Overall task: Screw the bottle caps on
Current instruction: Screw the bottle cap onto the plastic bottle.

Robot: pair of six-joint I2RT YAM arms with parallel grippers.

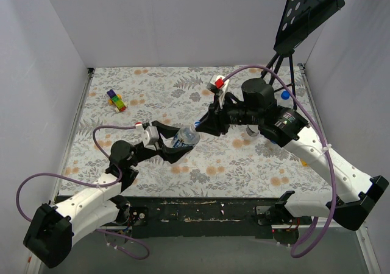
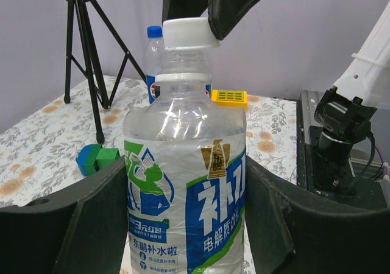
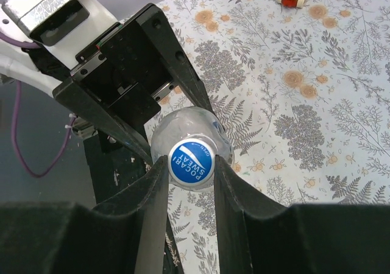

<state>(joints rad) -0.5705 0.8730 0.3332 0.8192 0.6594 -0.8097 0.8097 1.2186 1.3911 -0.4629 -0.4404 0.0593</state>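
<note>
A clear bottle [image 2: 186, 182] with a blue, white and green label is held off the table, and my left gripper [image 2: 186, 225] is shut on its body. In the top view the bottle [image 1: 184, 137] leans toward the right arm. A cap [image 3: 191, 162] with a blue top and white sides sits on the bottle's neck. My right gripper [image 3: 191, 170] is shut on this cap from the sides. In the left wrist view the cap [image 2: 189, 33] shows white, under a black finger [image 2: 234, 6] of the right gripper. The two grippers meet at mid-table [image 1: 198, 129].
A second bottle [image 2: 153, 61] with a blue cap stands behind the held one, next to a yellow block [image 2: 229, 97]. Green and blue blocks [image 2: 97, 158] lie to the left. Coloured toy blocks [image 1: 116, 100] sit at the far left, and a tripod stand [image 1: 292, 36] at the far right.
</note>
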